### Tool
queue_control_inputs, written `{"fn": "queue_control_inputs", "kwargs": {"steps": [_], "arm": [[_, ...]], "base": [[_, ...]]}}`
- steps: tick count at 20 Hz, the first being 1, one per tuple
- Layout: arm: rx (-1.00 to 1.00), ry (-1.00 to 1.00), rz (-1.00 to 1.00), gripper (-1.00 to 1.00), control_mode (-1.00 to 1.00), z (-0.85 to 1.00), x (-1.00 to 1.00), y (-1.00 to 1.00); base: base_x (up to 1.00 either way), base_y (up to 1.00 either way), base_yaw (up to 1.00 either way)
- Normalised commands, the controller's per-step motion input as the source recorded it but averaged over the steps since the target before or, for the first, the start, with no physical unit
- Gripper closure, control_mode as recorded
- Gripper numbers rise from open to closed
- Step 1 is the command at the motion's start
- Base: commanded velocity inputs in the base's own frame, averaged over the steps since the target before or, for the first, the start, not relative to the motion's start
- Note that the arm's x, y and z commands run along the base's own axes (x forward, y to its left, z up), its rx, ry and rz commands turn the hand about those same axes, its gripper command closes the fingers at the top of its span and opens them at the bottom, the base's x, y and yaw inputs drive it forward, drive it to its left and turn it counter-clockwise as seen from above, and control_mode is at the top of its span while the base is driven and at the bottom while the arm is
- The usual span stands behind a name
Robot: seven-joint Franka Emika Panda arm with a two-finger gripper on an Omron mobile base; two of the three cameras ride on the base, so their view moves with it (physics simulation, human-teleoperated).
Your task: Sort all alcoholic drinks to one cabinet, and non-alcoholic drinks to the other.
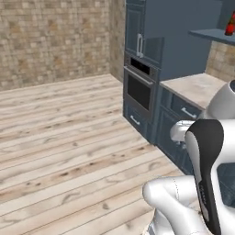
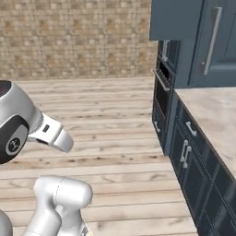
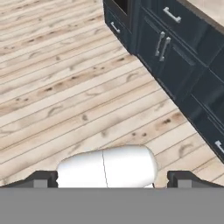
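Note:
My gripper (image 3: 112, 181) points down at the wooden floor, its two dark fingertips (image 3: 41, 179) far apart with nothing between them, so it is open. At the top right edge of the left base view a small red and dark piece of a bottle (image 1: 231, 25) stands on a blue cabinet ledge (image 1: 211, 34), cut off by the frame. I cannot tell whether it is an alcoholic or a non-alcoholic drink. Closed blue upper cabinets (image 2: 216, 41) with long handles hang above the counter (image 2: 216, 120).
A built-in oven (image 1: 137, 87) sits in a tall blue unit (image 1: 137, 27) left of the stone counter (image 1: 197, 87). Below the counter run dark blue doors and drawers (image 3: 166, 48). Wide wooden floor (image 1: 59, 137) lies to the left, with a brick wall (image 2: 73, 37) behind.

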Motion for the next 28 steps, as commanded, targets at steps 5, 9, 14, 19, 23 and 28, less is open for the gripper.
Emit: {"fn": "queue_control_inputs", "kwargs": {"steps": [5, 9, 14, 19, 23, 28], "arm": [[0.0, 0.0, 0.0, -1.0, 1.0, 0.0, 0.0, 0.0], [0.0, 0.0, 0.0, -1.0, 1.0, 0.0, 0.0, 0.0], [0.0, 0.0, 0.0, -1.0, 1.0, 0.0, 0.0, 0.0], [0.0, 0.0, 0.0, -1.0, 1.0, 0.0, 0.0, 0.0], [0.0, 0.0, 0.0, -1.0, 1.0, 0.0, 0.0, 0.0], [0.0, 0.0, 0.0, -1.0, 1.0, 0.0, 0.0, 0.0]], "base": [[1.0, 0.0, 0.0], [0.93, 0.0, -0.39], [0.73, 0.02, -0.58], [0.53, 0.02, -0.62], [0.36, 0.0, -0.6], [0.61, 0.0, -0.56]]}}
